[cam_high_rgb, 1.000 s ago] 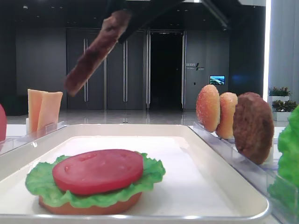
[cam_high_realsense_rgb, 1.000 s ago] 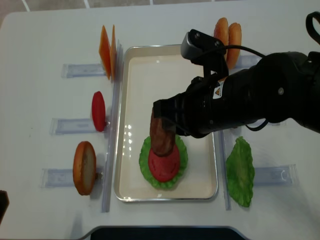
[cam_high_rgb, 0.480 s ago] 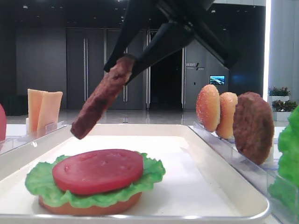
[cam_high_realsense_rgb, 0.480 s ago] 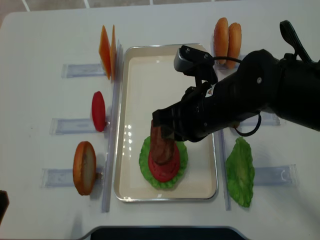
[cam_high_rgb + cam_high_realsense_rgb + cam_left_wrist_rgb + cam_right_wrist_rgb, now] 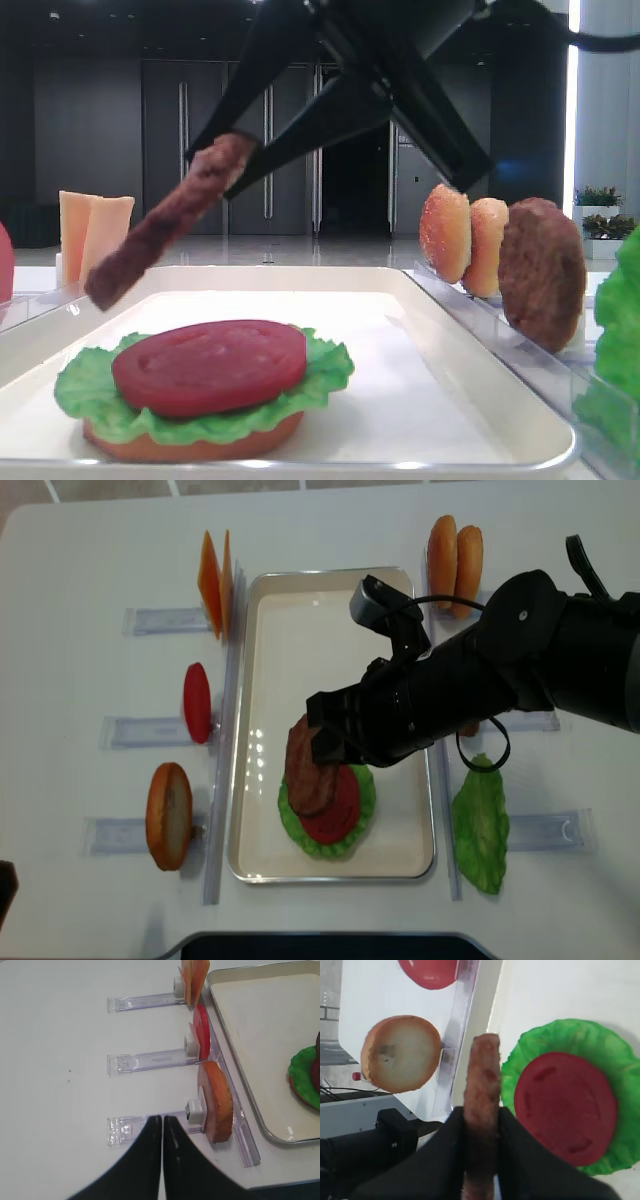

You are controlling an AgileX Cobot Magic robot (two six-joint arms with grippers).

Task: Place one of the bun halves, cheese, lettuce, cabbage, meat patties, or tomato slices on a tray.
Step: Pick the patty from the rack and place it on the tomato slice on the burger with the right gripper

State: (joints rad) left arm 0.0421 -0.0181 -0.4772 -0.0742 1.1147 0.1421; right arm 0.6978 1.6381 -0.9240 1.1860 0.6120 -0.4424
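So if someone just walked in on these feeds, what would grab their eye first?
The right gripper, shut on a brown meat patty hanging tilted above the tray. Right under it sits a half-built burger: red tomato slice on green lettuce over a bun.

Right gripper (image 5: 322,742) now sits lower and further toward the tray's (image 5: 250,680) left side than a second ago. The held meat patty (image 5: 305,765) has tilted flatter; its lower edge, earlier high above the tomato slice (image 5: 332,805), now hangs just left of and slightly above it, over the lettuce (image 5: 292,802) edge.
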